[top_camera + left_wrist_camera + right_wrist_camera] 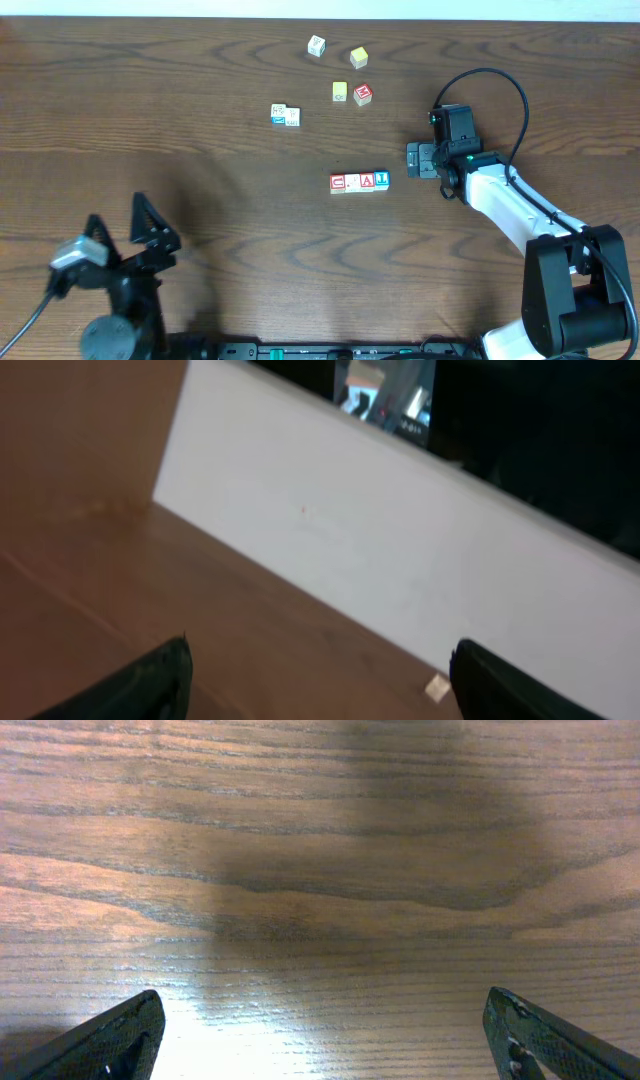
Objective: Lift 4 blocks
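Observation:
The 4 blocks lie in a tight row on the table: a red-framed "U" (338, 182), a whitish one (352, 182), a red-framed "A" (367, 181) and a blue-lettered one (381, 179). My right gripper (412, 160) is just right of the row's blue end and slightly behind it, open and apart from it. In the right wrist view the right gripper (320, 1035) has only bare wood between its fingers, and the blocks are out of sight. My left gripper (118, 215) is far off at the front left, open and empty. The left wrist view shows the left gripper (320, 680) spread wide.
Further back lie a white cube (316, 45), two yellow cubes (358, 57) (340, 92), a red-marked cube (363, 94) and a pair of white cubes with blue-green marks (285, 115). A white wall (380, 540) stands beyond the table edge, with a small cube (437, 687) near it.

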